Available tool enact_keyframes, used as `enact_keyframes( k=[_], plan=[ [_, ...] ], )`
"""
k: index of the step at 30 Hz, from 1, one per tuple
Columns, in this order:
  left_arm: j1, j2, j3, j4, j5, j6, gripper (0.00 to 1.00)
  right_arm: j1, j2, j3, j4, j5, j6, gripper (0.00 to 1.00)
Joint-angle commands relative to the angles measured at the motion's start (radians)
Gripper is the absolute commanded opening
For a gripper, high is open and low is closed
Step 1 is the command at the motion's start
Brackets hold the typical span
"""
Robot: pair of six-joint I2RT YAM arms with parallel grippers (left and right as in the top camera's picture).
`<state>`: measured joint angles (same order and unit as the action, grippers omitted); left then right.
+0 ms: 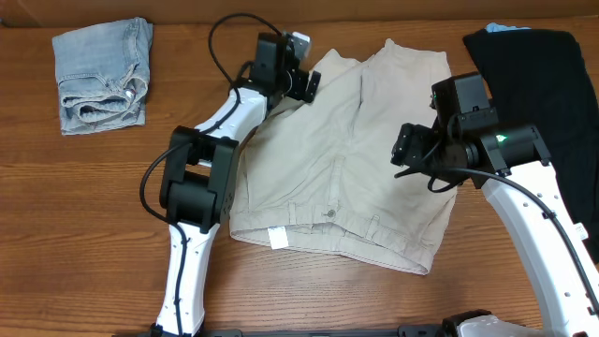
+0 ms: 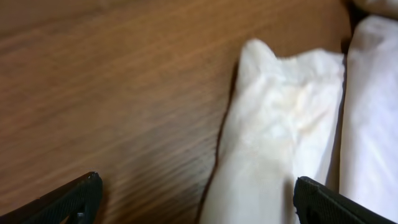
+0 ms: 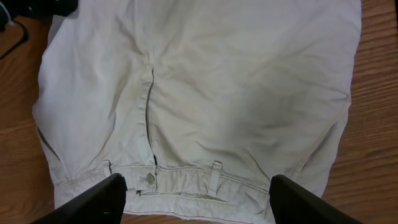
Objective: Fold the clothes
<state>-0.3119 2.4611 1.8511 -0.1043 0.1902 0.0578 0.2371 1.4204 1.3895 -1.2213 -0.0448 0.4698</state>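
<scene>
The light beige shorts [image 1: 356,150] lie flat in the middle of the table, with the buttoned waistband and white label toward the front edge. My left gripper [image 1: 306,84] is open at the far left leg hem. In the left wrist view its fingers [image 2: 199,202] straddle a hem corner of the beige fabric [image 2: 280,143], low over the wood. My right gripper [image 1: 404,153] is open and empty above the shorts' right half. In the right wrist view its fingers [image 3: 196,196] hover over the waistband [image 3: 186,177]. Folded blue denim shorts [image 1: 101,75] lie at the back left. A black garment [image 1: 547,84] lies at the back right.
The wooden table [image 1: 84,215] shows bare wood to the left of the beige shorts and along the front. The left arm's cable [image 1: 217,47] loops over the table at the back. The black garment lies partly under the right arm.
</scene>
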Motion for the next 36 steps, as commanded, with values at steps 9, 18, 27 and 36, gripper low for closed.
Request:
enact_keyframes(
  k=[9,18,27,36],
  plan=[
    [-0.020,0.040,0.018,-0.096,-0.180,0.129,1.00,-0.003,-0.005,0.019,-0.001,0.010,-0.006,0.78],
    [0.044,0.052,0.019,-0.246,-0.407,0.022,1.00,-0.003,-0.005,0.019,0.000,0.010,-0.006,0.78],
    [0.179,0.048,0.186,-0.709,-0.592,-0.040,1.00,-0.003,-0.003,0.018,0.045,0.010,-0.006,0.84],
    [0.293,0.047,0.568,-1.116,-0.589,-0.060,1.00,-0.003,0.066,0.017,0.047,-0.006,0.001,0.84]
  ],
)
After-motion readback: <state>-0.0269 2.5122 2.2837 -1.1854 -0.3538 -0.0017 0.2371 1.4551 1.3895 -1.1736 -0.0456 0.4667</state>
